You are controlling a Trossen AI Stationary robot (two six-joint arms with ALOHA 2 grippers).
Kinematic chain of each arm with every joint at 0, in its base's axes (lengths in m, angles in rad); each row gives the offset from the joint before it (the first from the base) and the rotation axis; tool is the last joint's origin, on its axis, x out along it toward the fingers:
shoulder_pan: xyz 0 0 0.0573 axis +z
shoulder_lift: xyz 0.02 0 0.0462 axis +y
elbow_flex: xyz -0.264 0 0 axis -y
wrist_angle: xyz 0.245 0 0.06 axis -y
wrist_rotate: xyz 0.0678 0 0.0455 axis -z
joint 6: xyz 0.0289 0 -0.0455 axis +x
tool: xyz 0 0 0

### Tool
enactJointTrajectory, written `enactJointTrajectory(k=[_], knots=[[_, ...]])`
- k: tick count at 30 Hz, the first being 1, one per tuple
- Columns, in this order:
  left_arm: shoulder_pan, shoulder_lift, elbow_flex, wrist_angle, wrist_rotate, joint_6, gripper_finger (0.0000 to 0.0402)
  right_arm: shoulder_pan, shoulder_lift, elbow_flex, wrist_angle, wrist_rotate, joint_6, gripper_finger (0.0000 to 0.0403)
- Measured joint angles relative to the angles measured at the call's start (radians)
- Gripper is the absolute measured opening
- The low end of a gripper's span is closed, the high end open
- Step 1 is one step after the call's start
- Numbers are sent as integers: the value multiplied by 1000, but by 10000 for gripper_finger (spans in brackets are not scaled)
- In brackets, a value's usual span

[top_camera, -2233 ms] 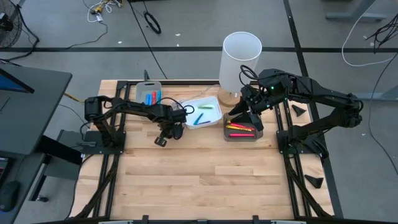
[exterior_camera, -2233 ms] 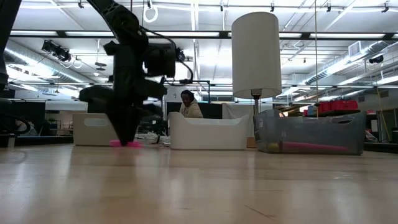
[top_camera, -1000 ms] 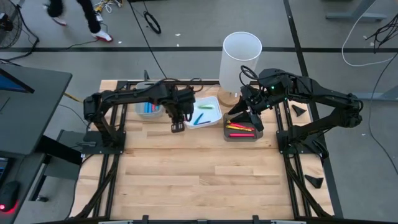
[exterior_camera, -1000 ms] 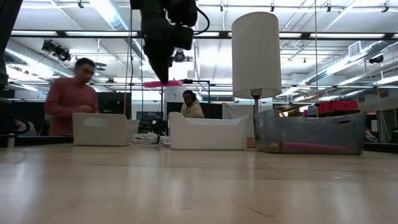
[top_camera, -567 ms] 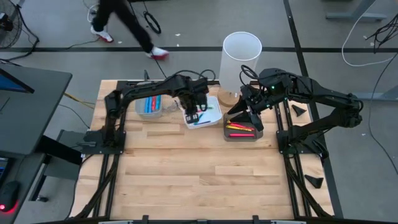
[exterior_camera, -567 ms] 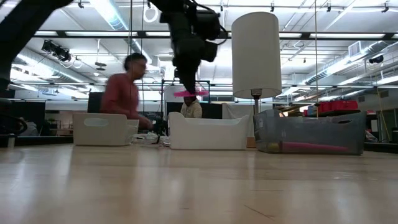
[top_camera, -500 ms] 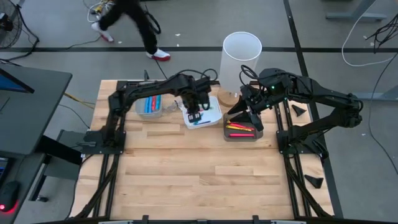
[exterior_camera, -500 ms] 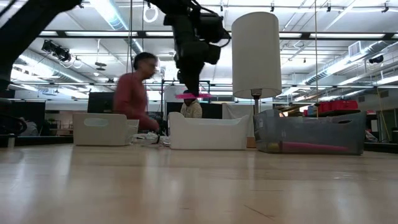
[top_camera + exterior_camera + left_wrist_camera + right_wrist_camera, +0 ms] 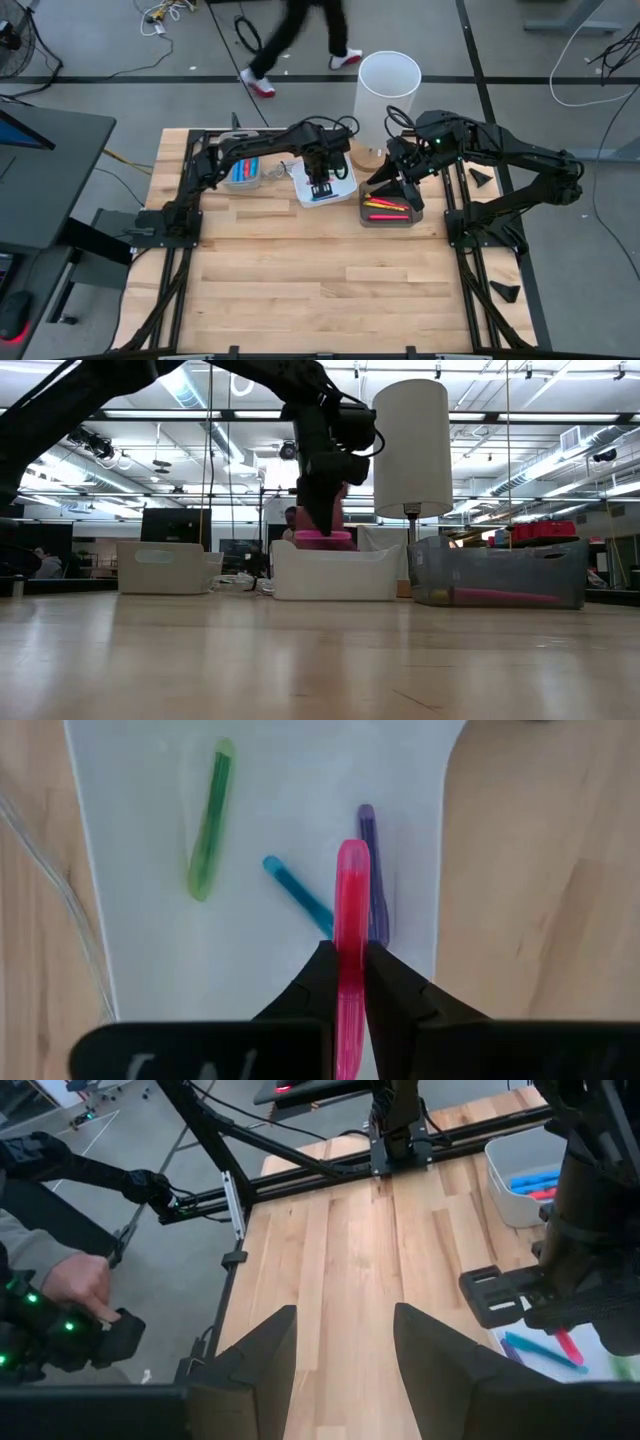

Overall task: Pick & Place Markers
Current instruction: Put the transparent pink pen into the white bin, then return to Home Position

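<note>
Since the earlier frame the left gripper (image 9: 347, 982) has been travelling from the bare table to above the white tray (image 9: 343, 187), fingers clamped on a pink marker (image 9: 350, 910). Green (image 9: 208, 821), blue (image 9: 296, 893) and purple (image 9: 372, 860) markers are lying inside that tray. Beside it, the right gripper (image 9: 345, 1345) is hanging with fingers spread, holding nothing.

A light wooden desk (image 9: 320, 290) carries three small trays: a grey tray (image 9: 236, 180) at the left, a white tray (image 9: 341, 186) in the middle, a dark tray (image 9: 388, 217) at the right. A tall white cylinder (image 9: 387, 95) stands behind them. A person (image 9: 300, 35) walks on the grey floor beyond.
</note>
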Motion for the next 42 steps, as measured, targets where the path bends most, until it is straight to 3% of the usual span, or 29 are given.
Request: enactJointTrajectory(k=[11, 19, 23, 35, 38, 42], knots=[[-2, 18, -153, 235, -87, 3, 29, 0, 0, 0, -9, 0, -25, 168], [0, 18, -164, 253, -94, 24, 33, 0, 0, 0, -10, 0, -34, 168], [0, 18, -164, 239, -94, 18, 78, 0, 0, 0, -10, 0, -40, 168], [-9, 17, -164, 209, -111, -17, 263, 0, 0, 0, -10, 0, -46, 168], [-12, 5, -164, 170, -86, -37, 290, 0, 0, 0, -10, 0, -46, 168], [-13, -41, -164, 165, 23, -67, 301, 0, 0, 0, -10, 0, -46, 168]])
